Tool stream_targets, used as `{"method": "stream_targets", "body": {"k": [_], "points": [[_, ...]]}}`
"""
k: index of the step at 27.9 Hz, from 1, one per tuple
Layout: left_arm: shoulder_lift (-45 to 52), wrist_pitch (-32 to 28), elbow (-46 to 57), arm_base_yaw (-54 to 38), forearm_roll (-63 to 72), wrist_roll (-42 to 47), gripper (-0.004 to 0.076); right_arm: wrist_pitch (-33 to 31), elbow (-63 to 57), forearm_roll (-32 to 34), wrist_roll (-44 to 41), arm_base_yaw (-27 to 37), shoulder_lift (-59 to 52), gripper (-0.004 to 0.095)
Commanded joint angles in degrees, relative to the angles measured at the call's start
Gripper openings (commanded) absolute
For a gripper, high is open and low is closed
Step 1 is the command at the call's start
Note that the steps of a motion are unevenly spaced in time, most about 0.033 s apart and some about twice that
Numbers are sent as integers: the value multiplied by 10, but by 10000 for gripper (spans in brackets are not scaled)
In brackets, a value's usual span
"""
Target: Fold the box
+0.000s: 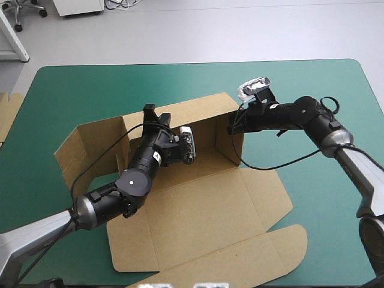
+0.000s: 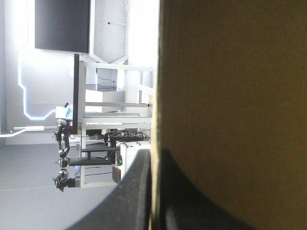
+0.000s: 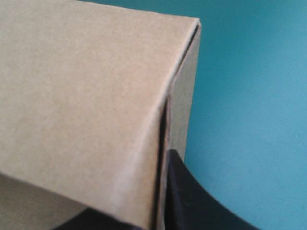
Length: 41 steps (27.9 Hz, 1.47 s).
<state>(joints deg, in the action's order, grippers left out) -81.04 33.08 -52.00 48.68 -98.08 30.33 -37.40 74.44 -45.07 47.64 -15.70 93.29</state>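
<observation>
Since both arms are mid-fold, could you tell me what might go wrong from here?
1. The left wall of the box leans outward with nothing holding it, so it may drop flat.
2. A gap shows at the corner between the back wall and the right wall. If the right end effector lets go, that wall may spring open.
3. The left end effector pinches only the back wall's top edge, so a pull could crease it.

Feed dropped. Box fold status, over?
Left end effector shut on box back wall. Right end effector shut on right corner. Lid flat. Spare board at table's left edge.
</observation>
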Motion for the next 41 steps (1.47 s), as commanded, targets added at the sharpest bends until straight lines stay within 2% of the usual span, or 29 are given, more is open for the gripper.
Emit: {"method": "stream_targets", "body": {"k": [1, 6, 9, 17, 22, 30, 35, 37, 40, 41], "points": [[19, -19, -28, 1, -33, 9, 100, -37, 18, -42, -26, -3, -25, -15], [19, -18, -37, 1, -33, 7, 309, -25, 19, -23, -67, -3, -25, -15], [20, -12, -46, 9, -33, -2, 367, -15, 19, -13, -83, -3, -25, -15], [55, -10, -53, 84, -32, -8, 368, -15, 41, 50, -138, -3, -25, -15], [102, -119, -53, 87, 5, 0, 365, -19, 42, 59, -147, -3, -25, -16], [153, -169, -73, 50, 23, 6, 329, -19, 42, 61, -149, -3, -25, -16], [162, -259, -106, -25, 28, 26, 310, -22, 42, 61, -149, -3, -25, -17], [156, -248, -116, -73, 35, 83, 291, -30, 42, 66, -149, -3, -25, -17], [141, -129, -116, -177, 88, 99, 276, -41, 42, 74, -152, -3, -25, -17], [138, -114, -116, -200, 88, 99, 274, -44, 42, 75, -153, -3, -25, -17]]}}
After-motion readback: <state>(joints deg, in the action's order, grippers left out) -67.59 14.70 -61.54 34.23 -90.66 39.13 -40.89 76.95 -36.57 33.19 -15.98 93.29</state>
